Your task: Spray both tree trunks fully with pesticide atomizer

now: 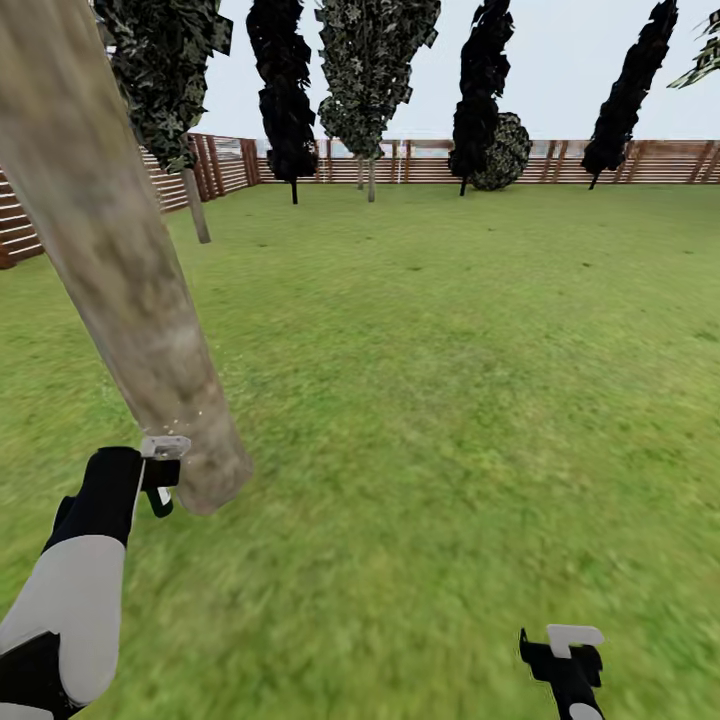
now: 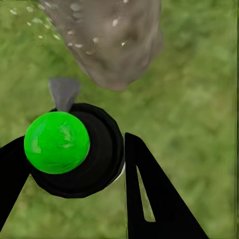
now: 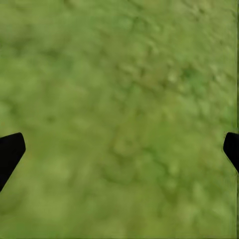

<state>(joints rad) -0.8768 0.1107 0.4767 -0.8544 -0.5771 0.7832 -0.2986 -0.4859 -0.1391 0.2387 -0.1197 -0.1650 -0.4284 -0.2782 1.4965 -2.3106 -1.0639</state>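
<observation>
Left gripper: black jaws closed around the pesticide atomizer, a round black body with a glossy green ball top and a short grey nozzle. In the left wrist view the atomizer sits between the two black fingers, touching both, with its nozzle pointing toward the base of the thick pale grey-beige mottled tree trunk.

Head view: left gripper held low, just beside the foot of that tree trunk, which leans across the left of the view and meets the green grass floor close to the gripper. Contact between atomizer and trunk cannot be told.

Pesticide: fine white specks scattered over the lower trunk and on the grass next to it in the left wrist view; a few pale specks near the trunk base in the head view.

Right gripper: low at the right, well apart from the trunk. In the right wrist view its black fingertips sit at opposite edges, jaws spread wide, only grass between them.

Background: brown horizontal-slat wooden fence with dark-leaved trees along it
</observation>
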